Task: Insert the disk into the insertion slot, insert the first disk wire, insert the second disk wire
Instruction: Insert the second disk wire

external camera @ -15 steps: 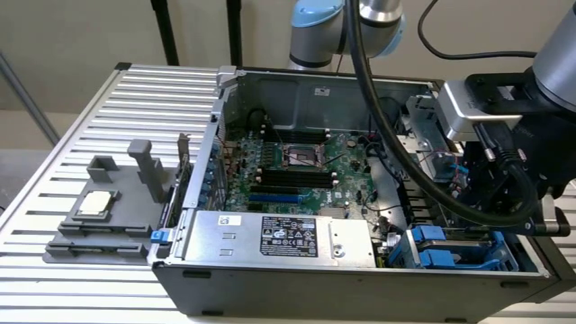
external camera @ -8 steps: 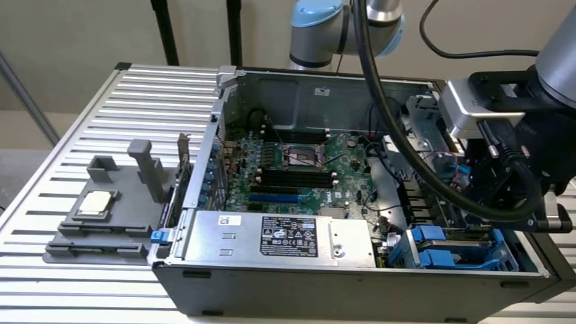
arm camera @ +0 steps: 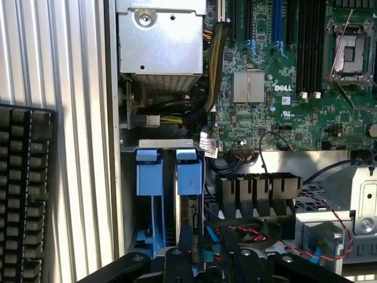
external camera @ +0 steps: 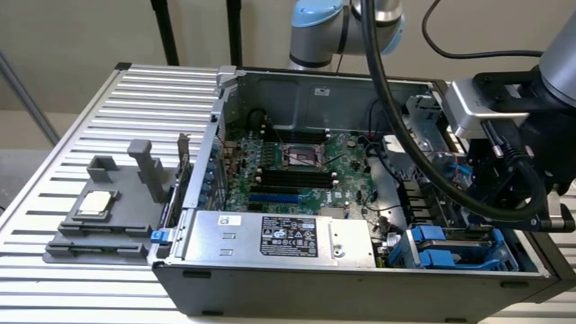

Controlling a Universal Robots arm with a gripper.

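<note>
You are working over a ribbed metal table (external camera: pixel 63 175) with an open computer case (external camera: pixel 360 287) lying on it against a plain wall.

The gripper (arm camera: pixel 206 259) hangs low over the near end of the insertion slot (external camera: pixel 450 251), its jaws straddling the upper edge of the disk (arm camera: pixel 188 197). I cannot tell whether they are pinching that edge or merely standing either side of it.

The disk stands on edge inside the insertion slot in its blue carrier, and looks to be seated or nearly so.

Just beside the slot, on the motherboard (arm camera: pixel 283 88) side, sits a black connector block (arm camera: pixel 259 188), with red and black wires (arm camera: pixel 330 227) trailing past it. Beyond the slot's far end is the power supply box (arm camera: pixel 159 47).

**What could go wrong:**
- If the carrier is not fully clipped, a pull from the jaws could lift the disk back out.
- A slanted push could jam it against the slot's ribbed walls.
- The loose wires lie close enough that a sideways move could snag them.
</note>
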